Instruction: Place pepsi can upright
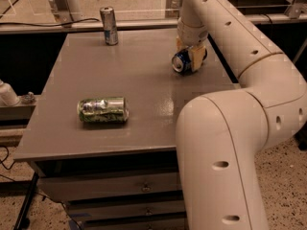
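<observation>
The pepsi can (180, 62), dark blue with a silver rim, lies on its side near the far right edge of the grey table (139, 95), with its end facing me. My gripper (189, 56) comes down on it from above. The pale fingers (196, 60) stand on either side of the can and are closing on it. The can is still tilted over at table height.
A green-and-silver can (103, 109) lies on its side at the front left of the table. A slim silver can (109, 26) stands upright at the back left. My arm's big white links (230, 143) fill the right side, past the table's right edge.
</observation>
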Controlling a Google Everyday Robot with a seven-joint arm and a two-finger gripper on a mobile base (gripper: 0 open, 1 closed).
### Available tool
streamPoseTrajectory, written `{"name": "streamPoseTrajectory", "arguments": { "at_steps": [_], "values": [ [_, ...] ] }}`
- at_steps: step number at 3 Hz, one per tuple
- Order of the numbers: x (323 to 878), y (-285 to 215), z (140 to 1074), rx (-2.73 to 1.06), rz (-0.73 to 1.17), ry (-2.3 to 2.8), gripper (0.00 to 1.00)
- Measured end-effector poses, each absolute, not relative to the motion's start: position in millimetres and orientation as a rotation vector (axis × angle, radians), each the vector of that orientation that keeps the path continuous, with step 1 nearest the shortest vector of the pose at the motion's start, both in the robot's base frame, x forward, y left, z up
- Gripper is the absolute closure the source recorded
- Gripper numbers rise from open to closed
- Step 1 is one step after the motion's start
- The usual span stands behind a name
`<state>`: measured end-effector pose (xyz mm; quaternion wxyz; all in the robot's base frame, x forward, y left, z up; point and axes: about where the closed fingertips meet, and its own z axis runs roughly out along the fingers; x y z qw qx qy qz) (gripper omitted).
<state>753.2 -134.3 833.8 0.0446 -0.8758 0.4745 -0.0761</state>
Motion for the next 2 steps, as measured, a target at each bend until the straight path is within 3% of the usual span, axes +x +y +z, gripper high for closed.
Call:
{"name": "streamPoseTrajectory", "arguments": {
  "at_steps": [1,2],
  "values": [
    [754,-126,844,-2.523,-0.141,1.508,0.88],
    [749,-108,873,-2.348,-0.050,1.555,1.00]
  ]
}}
